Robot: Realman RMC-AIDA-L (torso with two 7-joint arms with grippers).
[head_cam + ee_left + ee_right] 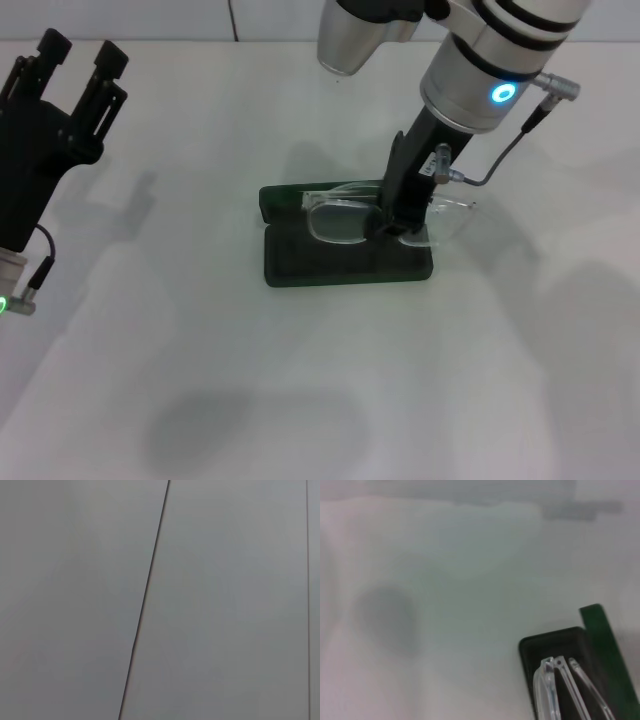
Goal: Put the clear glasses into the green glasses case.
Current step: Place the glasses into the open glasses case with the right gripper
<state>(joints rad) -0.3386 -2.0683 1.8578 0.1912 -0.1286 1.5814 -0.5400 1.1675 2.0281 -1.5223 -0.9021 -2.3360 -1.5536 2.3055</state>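
Observation:
The green glasses case (pixel 330 265) lies open in the middle of the white table, its lid (pixel 281 198) standing up along the far side. The clear glasses (pixel 335 222) hang just over the case's tray, and one end reaches past the case's right edge. My right gripper (pixel 392 228) comes down from above and is shut on the glasses near their bridge. The right wrist view shows the folded clear arms of the glasses (pixel 555 685) above one end of the case (pixel 547 642). My left gripper (pixel 80 55) is open and idle at the far left.
White tabletop (pixel 300 400) lies all around the case. The right arm's cable (pixel 500 160) loops out beside the gripper. The left wrist view shows only grey panels with a dark seam (pixel 145 600).

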